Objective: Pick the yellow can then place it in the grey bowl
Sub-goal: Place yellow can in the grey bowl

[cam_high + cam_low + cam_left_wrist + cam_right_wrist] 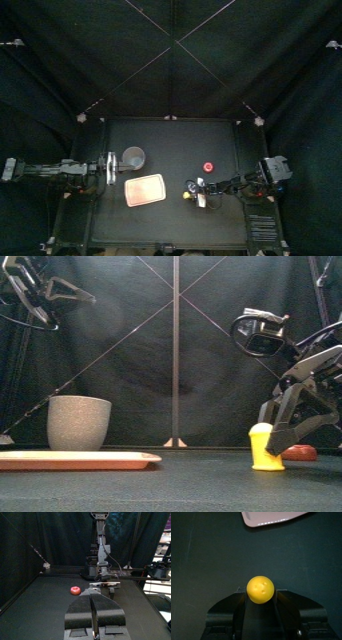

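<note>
Right end effector (260, 597) flanks the dome-topped yellow can (260, 588); grip cannot be told.

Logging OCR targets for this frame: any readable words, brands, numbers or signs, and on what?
No readable text in any view.
yellow can: plain, no label shows.
grey bowl: speckles only, no print.
pink tray: blank.
red toy: no marks visible.
</note>
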`<act>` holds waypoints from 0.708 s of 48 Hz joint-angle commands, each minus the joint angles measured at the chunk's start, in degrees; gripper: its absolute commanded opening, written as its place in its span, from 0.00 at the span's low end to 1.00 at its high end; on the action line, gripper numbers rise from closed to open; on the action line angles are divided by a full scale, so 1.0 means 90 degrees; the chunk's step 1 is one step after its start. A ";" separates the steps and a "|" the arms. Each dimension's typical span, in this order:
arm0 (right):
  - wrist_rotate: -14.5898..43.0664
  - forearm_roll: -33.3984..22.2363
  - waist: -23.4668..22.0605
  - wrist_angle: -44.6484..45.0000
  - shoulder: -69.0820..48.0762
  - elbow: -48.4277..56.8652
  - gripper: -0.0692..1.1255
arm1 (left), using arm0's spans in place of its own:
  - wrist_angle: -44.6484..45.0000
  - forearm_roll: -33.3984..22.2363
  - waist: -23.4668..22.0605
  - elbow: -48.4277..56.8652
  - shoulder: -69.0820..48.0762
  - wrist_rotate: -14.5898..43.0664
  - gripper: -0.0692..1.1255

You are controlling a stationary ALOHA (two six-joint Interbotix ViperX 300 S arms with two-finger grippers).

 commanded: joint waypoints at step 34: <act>-0.0078 -0.0166 -0.0137 -0.0283 -0.0391 -0.0576 0.63 | -0.0068 0.0000 0.0020 -0.0049 0.0029 0.0000 0.05</act>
